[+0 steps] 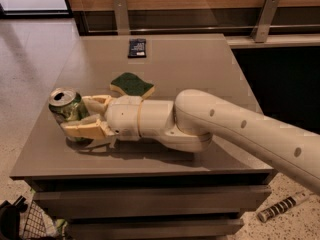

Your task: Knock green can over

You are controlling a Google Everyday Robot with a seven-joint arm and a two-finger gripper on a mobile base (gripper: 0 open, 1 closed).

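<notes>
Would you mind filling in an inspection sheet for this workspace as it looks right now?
Surface: grey-brown table, flat, no spills seen.
Job's things: green can stands near the table's front left corner, not on its side.
Clutter: green-topped sponge behind the arm; small dark flat object near the far edge.
Grippers: gripper lies low over the table, right at the green can.
Cables: nothing seen.
Surroundings: wire basket on the floor at front left; striped cylinder on the floor at right; metal brackets on the wall behind.
</notes>
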